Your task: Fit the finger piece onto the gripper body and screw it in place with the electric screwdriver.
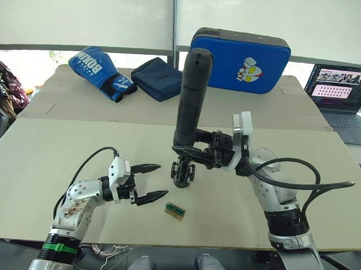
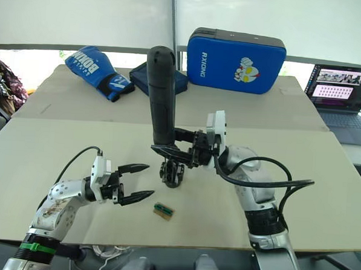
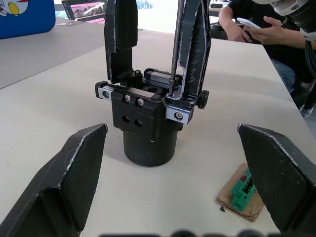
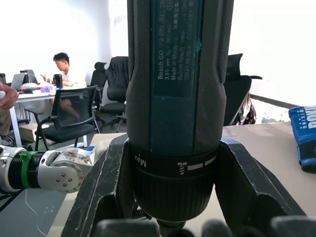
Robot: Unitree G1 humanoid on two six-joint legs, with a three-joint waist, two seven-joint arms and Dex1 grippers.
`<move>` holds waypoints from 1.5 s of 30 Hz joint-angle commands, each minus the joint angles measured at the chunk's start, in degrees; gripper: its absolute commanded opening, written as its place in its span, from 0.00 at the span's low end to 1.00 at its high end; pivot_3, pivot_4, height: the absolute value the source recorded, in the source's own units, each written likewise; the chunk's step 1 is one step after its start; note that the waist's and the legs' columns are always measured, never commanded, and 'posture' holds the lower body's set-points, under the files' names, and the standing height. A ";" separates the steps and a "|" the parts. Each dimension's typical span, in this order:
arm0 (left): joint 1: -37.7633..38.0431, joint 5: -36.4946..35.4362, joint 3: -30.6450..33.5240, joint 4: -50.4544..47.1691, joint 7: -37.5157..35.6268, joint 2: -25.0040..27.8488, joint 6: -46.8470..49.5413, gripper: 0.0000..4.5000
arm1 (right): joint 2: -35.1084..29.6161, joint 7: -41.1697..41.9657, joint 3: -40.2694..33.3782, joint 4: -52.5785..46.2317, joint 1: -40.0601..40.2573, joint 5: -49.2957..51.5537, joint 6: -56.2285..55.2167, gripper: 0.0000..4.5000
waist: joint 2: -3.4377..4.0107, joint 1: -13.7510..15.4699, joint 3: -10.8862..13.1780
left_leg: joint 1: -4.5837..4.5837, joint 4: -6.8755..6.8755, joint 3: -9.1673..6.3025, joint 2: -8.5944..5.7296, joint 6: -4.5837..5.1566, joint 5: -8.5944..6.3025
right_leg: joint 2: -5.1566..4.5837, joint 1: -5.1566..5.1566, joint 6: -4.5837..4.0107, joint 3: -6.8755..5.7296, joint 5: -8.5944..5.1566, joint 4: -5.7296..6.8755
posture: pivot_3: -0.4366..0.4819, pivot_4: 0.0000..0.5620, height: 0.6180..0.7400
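Note:
The electric screwdriver (image 1: 192, 93) stands upright, bit down, with my right gripper (image 1: 189, 151) shut around its lower collar (image 4: 175, 177). Its thin bit (image 3: 174, 49) touches a screw on top of the gripper body (image 3: 145, 133), a black assembly on a round base (image 1: 183, 173) at the table's middle. Two black fingers rise from that body; the finger piece (image 3: 195, 49) stands right beside the bit. My left gripper (image 1: 149, 182) is open, just left of the body and level with it, holding nothing; its fingers (image 3: 74, 182) point at the body without touching.
A small green-and-tan block (image 1: 175, 211) lies near the front edge, right of my left gripper. At the back lie a blue boxing glove (image 1: 102, 70), a navy pouch (image 1: 159, 76) and a blue pad (image 1: 242, 59). A laptop (image 1: 346, 89) sits far right. A person (image 3: 256, 24) sits beyond the table.

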 commanded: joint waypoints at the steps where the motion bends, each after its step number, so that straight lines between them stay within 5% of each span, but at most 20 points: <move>1: -0.67 -0.25 -0.22 -1.49 0.38 -0.11 -0.15 1.00 | 0.32 0.23 0.07 -0.34 -1.22 -0.15 -0.71 0.42 | 0.00 0.00 0.00 | 0.00 0.00 0.00 0.00 0.00 0.00 | 0.00 0.00 0.00 0.00 0.00 0.00 | 0.48 0.27 1.00; 45: 0.00 -0.28 -0.69 -1.87 0.86 0.14 -0.16 1.00 | 0.19 -0.16 0.24 0.78 -0.65 -0.40 -0.18 0.42 | 0.00 -0.02 0.00 | 0.03 -0.01 -0.04 0.00 0.00 0.00 | 0.00 0.03 0.00 0.00 0.00 0.00 | 0.48 0.27 1.00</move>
